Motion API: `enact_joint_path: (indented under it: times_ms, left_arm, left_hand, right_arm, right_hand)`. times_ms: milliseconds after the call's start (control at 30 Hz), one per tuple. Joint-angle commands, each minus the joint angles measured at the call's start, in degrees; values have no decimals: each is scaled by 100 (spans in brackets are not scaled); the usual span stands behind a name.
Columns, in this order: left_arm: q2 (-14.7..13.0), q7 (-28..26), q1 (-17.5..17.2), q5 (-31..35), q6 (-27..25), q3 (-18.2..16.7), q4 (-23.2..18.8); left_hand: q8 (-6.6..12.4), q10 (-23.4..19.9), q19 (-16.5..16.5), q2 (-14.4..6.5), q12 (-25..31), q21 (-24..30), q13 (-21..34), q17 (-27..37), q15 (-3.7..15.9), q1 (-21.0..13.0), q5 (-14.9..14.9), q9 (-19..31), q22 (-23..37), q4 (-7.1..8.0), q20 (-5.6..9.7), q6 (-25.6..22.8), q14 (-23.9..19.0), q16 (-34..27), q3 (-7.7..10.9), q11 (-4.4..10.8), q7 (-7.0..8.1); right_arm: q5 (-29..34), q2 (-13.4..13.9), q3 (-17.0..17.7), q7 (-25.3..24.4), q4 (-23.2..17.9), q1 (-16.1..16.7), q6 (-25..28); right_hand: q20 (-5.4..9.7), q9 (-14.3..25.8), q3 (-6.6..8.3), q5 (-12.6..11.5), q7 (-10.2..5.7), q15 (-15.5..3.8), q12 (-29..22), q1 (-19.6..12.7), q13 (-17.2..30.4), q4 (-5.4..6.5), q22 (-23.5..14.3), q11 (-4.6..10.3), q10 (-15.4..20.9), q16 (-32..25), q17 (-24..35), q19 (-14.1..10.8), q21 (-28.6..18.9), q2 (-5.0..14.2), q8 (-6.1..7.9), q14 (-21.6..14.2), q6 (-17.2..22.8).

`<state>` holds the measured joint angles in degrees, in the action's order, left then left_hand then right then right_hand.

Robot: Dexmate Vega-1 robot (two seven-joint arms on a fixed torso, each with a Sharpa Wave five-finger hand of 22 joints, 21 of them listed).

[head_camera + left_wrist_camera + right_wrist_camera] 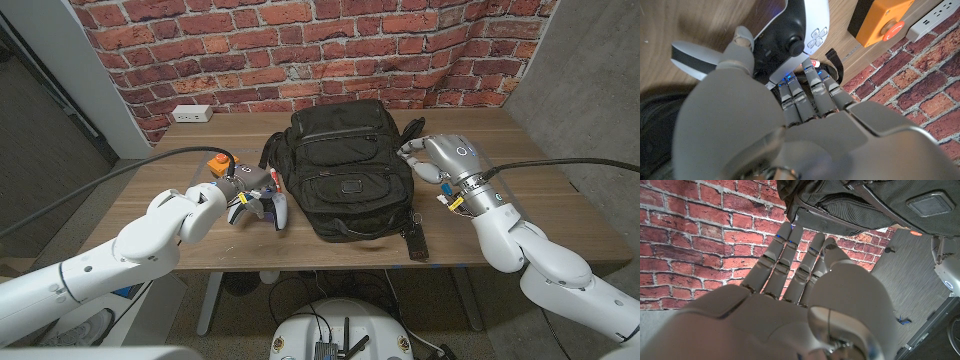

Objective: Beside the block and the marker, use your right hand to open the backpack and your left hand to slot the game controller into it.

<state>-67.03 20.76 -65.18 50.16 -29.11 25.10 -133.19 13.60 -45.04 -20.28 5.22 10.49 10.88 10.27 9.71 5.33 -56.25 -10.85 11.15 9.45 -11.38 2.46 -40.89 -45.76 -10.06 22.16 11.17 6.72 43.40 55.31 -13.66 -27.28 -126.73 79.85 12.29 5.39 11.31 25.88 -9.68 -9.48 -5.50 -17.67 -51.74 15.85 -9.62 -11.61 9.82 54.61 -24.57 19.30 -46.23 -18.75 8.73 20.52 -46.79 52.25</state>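
Black backpack [350, 170], white-and-black game controller [262, 205], orange block [217, 161] with red button, red-brick wall [300, 50].

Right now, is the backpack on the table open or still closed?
Closed, as far as the head view shows: the backpack lies flat with no compartment gaping. The right hand touches its edge; the game controller is outside.

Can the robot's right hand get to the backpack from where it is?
Probably yes. The right hand is already at the backpack, its fingers against the bag's side, with nothing between them.
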Motion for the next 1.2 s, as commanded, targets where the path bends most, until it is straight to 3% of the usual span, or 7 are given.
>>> enact_joint_path:
  times_ms: [33, 200, 533, 800, 1200]
  left_arm:
    - [43, 87, 76, 54, 28, 28, 39]
    - [56, 94, 109, 71, 70, 43, 70]
    - [113, 160, 206, 105, 124, 86, 150]
    - [138, 178, 277, 101, 185, 101, 229]
    - [125, 192, 357, 70, 268, 96, 335]
  left_hand:
    - [21, -152, -1, -708, 33, -3, 17, 14, 832, -288, -35, 0, 30, 150, 930, -551, -43, -32, 204, 88, 161]
    - [17, -155, -2, -705, 34, -3, 17, 14, 832, -290, -34, 0, 30, 150, 930, -550, -43, -31, 205, 87, 158]
    - [12, -164, -3, -705, 35, -3, 18, 17, 834, -298, -34, 1, 30, 151, 929, -560, -56, -37, 208, 86, 161]
    - [3, -165, -8, -699, 34, -1, 18, 15, 834, -300, -33, 1, 31, 151, 928, -557, -54, -33, 209, 86, 167]
    - [-7, -163, -8, -702, 31, -2, 18, 14, 832, -297, -33, 3, 30, 157, 929, -555, -57, -31, 215, 86, 163]
  right_arm:
    - [29, 18, 136, 108, -159, 226, 81]
    - [6, 32, 218, 156, -220, 329, 82]
    - [69, 131, 331, 362, -362, 489, 58]
    - [78, 177, 446, 527, -468, 652, 20]
    - [312, 263, 544, 691, -575, 867, -47]
  right_hand:
    - [664, -8, -52, -46, 19, -745, 31, 8, 41, -13, -11, -19, -63, 30, 31, 47, -48, -132, -26, 63, -39]
    - [665, -2, -94, -46, 35, -738, 66, 8, 59, -19, -9, -28, -136, 56, 42, 86, -44, -185, -57, 126, -97]
    - [560, 12, -255, -74, 10, -720, 324, -51, 45, -33, 16, -6, -564, 206, 104, 424, 48, -330, -281, 559, -533]
    - [434, 8, -552, -96, 11, -658, 574, -10, 7, 23, 60, -64, -1031, 251, 276, 642, 123, -508, -598, 1024, -1126]
    - [167, 7, -856, -174, 36, -582, 689, 169, -25, 63, 95, -151, -1469, 344, 336, 894, 243, -770, -801, 1422, -1561]
